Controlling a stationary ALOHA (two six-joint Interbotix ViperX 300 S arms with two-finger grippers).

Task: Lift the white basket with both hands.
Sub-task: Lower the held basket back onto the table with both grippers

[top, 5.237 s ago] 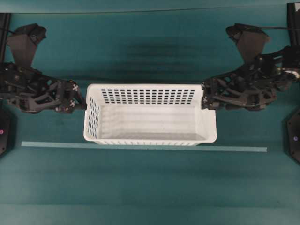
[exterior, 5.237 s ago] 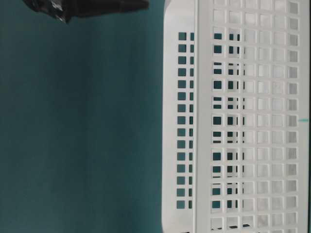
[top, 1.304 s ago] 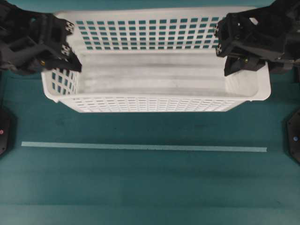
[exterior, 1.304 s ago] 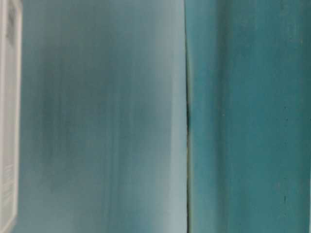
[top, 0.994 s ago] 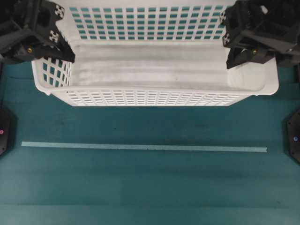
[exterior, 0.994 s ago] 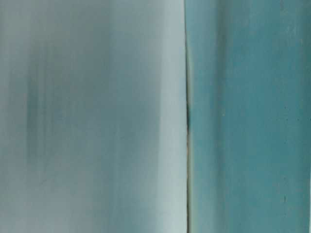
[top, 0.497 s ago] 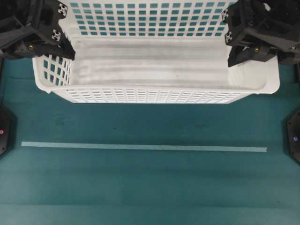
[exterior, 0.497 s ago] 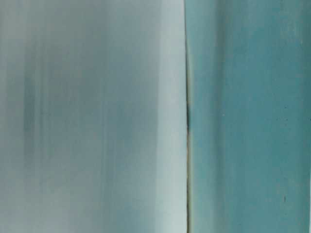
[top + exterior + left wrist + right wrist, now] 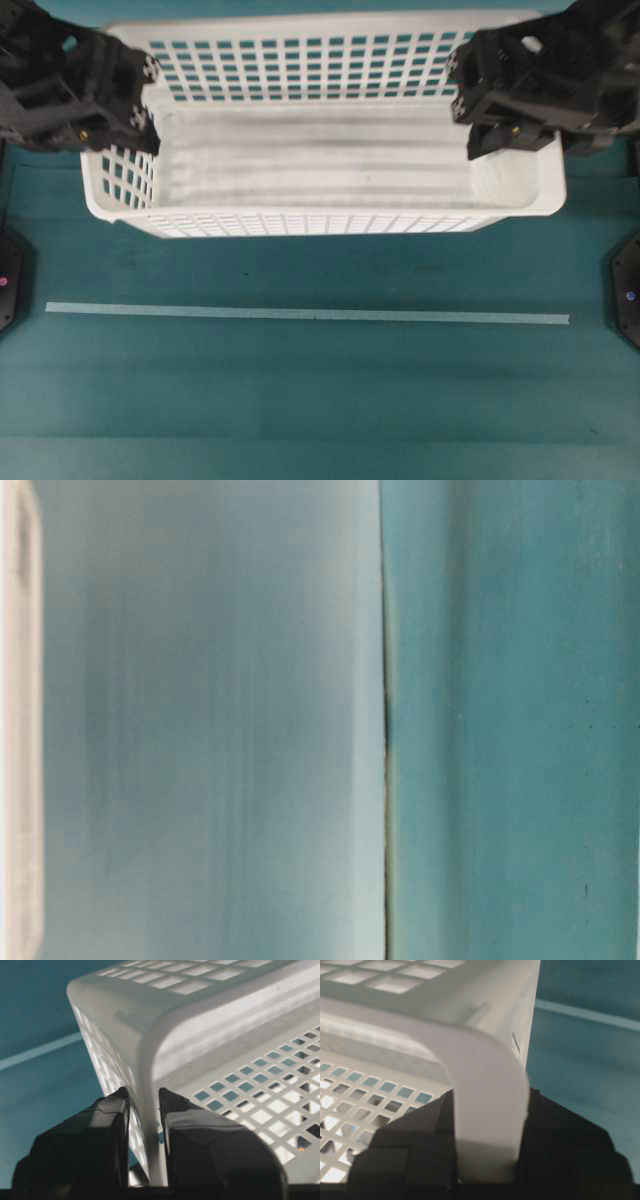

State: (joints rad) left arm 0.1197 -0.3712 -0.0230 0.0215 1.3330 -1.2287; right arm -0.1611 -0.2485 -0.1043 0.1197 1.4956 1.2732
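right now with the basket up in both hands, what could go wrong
The left hand and right hand each pinch only a thin strip of the white basket wall at opposite ends, so it might slip out. With just those two narrow grips, uneven arm motion could tilt or flex the basket. If a grip fails, it would likely drop onto the table.

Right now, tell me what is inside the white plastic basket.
The white plastic basket shows only its bare solid floor. The left end effector and right end effector, each clamped on an end wall, cover the two upper corners inside.
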